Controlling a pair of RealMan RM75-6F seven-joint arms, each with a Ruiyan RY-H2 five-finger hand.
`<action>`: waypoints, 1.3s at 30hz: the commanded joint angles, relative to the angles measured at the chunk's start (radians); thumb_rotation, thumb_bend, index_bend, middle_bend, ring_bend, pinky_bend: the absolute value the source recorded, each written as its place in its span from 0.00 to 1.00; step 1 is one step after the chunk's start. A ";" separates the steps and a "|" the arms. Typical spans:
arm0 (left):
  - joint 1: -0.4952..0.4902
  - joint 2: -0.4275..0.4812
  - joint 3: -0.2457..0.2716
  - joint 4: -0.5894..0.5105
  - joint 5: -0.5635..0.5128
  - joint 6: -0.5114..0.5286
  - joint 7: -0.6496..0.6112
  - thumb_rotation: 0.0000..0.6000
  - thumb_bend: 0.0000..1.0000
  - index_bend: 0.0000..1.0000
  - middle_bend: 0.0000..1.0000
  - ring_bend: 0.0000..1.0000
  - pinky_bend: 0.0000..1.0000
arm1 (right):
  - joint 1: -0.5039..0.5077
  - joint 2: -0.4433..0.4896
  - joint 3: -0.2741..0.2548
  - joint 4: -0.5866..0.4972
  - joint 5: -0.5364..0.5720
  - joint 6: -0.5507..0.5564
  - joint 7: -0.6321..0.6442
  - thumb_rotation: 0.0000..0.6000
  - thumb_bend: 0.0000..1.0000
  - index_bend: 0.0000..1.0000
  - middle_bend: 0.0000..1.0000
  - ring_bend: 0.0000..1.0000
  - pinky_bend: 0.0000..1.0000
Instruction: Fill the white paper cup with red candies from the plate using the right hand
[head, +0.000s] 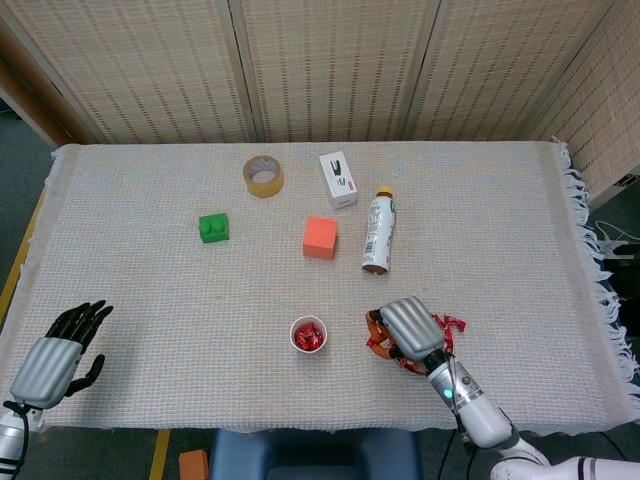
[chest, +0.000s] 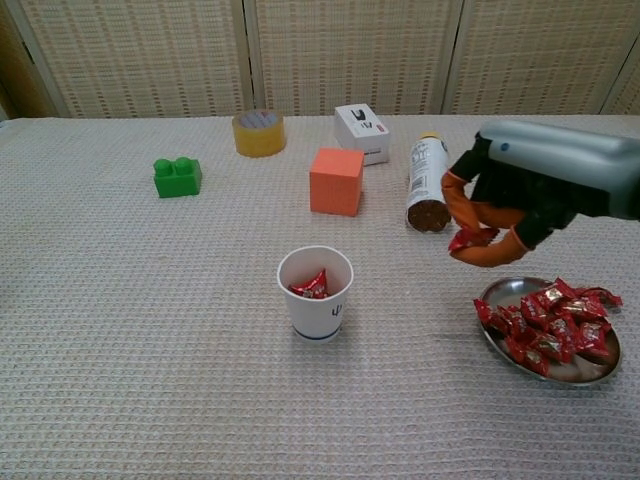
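The white paper cup (head: 308, 335) (chest: 316, 292) stands near the table's front middle with red candies inside. To its right a metal plate (chest: 560, 370) holds a heap of red candies (chest: 548, 327), mostly hidden under my hand in the head view. My right hand (head: 408, 327) (chest: 532, 186) hovers above the plate's left side, fingers curled, pinching a red candy (chest: 469, 238) between orange fingertips. It is right of the cup and higher than its rim. My left hand (head: 56, 355) hovers above the table's front left corner, fingers apart, holding nothing.
Behind the cup lie an orange cube (head: 320, 238), a white bottle on its side (head: 377, 232), a white box (head: 338, 179), a tape roll (head: 263, 175) and a green brick (head: 213, 228). The cloth's fringed edge (head: 600, 270) runs along the right.
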 joint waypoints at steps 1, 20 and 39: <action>0.002 0.003 0.000 0.001 0.001 0.006 -0.008 1.00 0.49 0.00 0.01 0.04 0.11 | 0.137 -0.173 0.077 0.007 0.183 -0.011 -0.167 1.00 0.21 0.65 0.92 0.88 1.00; 0.005 0.017 -0.001 0.004 0.003 0.013 -0.039 1.00 0.50 0.00 0.01 0.04 0.11 | 0.308 -0.402 0.096 0.187 0.359 0.069 -0.273 1.00 0.21 0.64 0.92 0.88 1.00; 0.001 0.012 0.002 -0.001 0.005 0.001 -0.026 1.00 0.50 0.00 0.00 0.04 0.11 | 0.320 -0.352 0.051 0.187 0.382 0.086 -0.275 1.00 0.21 0.36 0.92 0.86 1.00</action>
